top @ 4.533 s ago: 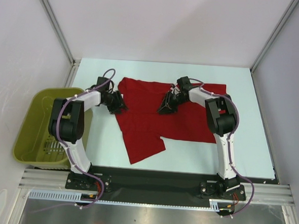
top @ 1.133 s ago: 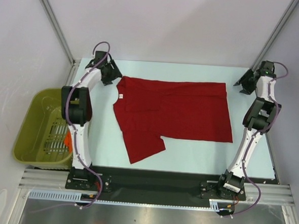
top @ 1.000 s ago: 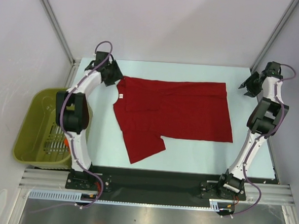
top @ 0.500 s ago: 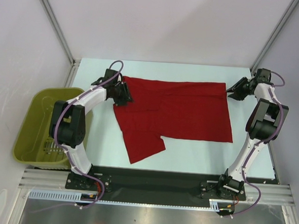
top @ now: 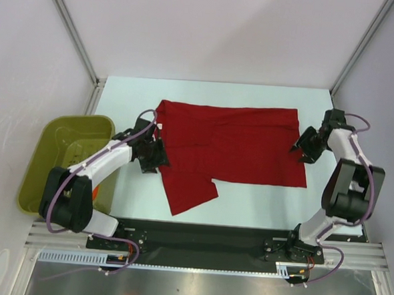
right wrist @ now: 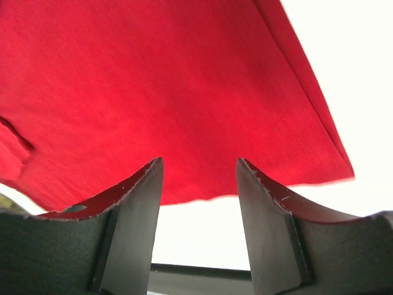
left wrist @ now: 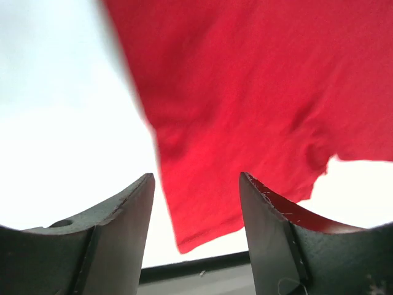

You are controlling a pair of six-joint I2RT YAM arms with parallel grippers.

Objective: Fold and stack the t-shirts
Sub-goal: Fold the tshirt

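Note:
A red t-shirt lies spread flat on the pale table, one sleeve pointing to the near left. My left gripper hovers at the shirt's left edge, open and empty; the left wrist view shows the shirt between and beyond its fingers. My right gripper hovers at the shirt's right edge, open and empty; the right wrist view shows the shirt and its hem ahead of the fingers.
An olive-green basket stands off the table's left side, something orange inside near the left arm. A metal frame and white walls enclose the table. The black base rail runs along the near edge.
Both arms have swung in from the far corners toward the near side. The left gripper came along the shirt's left edge; the right came along its right edge. The shirt lies as before.

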